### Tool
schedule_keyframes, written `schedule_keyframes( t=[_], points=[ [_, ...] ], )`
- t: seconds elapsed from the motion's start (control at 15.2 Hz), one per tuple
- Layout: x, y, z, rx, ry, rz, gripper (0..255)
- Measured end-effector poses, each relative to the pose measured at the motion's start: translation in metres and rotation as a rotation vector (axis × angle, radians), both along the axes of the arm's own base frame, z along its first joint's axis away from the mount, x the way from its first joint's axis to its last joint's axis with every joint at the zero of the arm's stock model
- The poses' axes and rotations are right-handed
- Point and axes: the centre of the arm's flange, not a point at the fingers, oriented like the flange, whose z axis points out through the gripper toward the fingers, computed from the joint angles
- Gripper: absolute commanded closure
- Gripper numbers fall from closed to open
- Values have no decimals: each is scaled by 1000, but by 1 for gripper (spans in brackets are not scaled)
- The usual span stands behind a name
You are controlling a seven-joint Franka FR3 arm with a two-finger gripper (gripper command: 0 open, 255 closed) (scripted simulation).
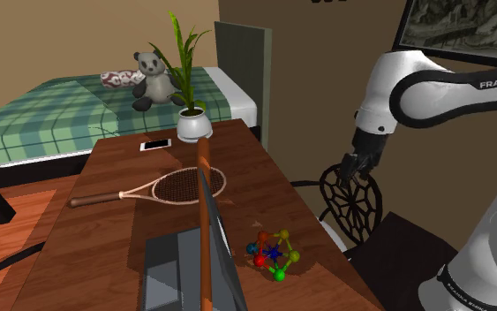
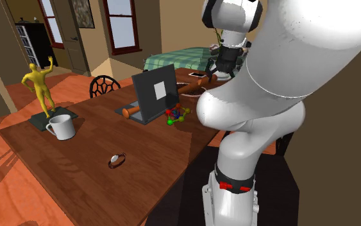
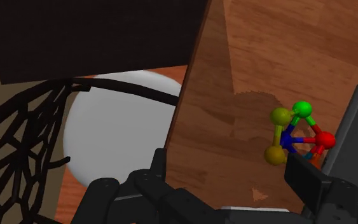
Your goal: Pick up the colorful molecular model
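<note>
Molecular model [image 1: 273, 254] lies low-centre in the shoulder view, near the table [image 1: 105, 238] edge just beside the laptop [image 1: 180, 274]; the gripper [image 1: 354, 170] hangs wide open beyond that edge, so a finger may clip the laptop or nudge the model off.

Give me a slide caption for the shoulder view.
End effector hovers above the chair, apart from the colorful molecular model beside the laptop.
</note>
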Motion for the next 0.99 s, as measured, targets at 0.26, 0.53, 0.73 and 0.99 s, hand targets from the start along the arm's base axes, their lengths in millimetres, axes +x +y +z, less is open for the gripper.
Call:
schedule_keyframes(
  t=[0.26, 0.53, 0.73, 0.99],
  points=[
    [8, 29, -37, 33, -34, 12, 0],
    [11, 56, -75, 66, -70, 23, 0],
    [19, 84, -105, 91, -95, 34, 0],
    [25, 117, -139, 125, -131, 45, 0]
  ],
)
